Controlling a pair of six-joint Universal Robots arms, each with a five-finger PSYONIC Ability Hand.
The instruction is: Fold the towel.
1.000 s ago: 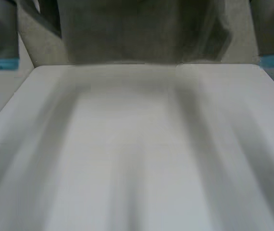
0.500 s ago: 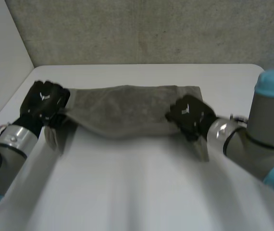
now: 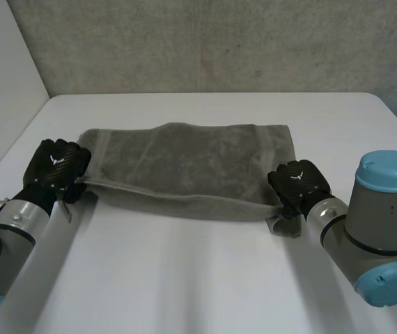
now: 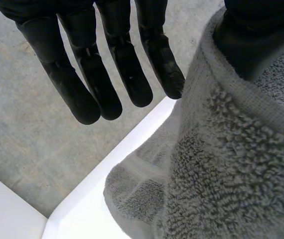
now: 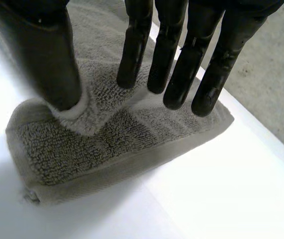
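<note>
Grey terry towel [image 3: 184, 167] lies folded across frame centre on the white table [image 3: 205, 278]; left hand [image 3: 58, 167] at its lower-left corner, right hand [image 3: 299, 184] at its lower-right corner.

Left wrist view: fingers [image 4: 117, 74] straight, released; towel edge draped against the thumb [image 4: 251, 40].

Right wrist view: fingers [image 5: 182, 50] straight above the towel corner; thumb [image 5: 52, 59] tip presses the pile, nothing gripped.

No legible text, number or label anywhere; just a small white winged emblem, without letters, on the back of the left hand [image 3: 57, 161] and right hand [image 3: 297, 177].
</note>
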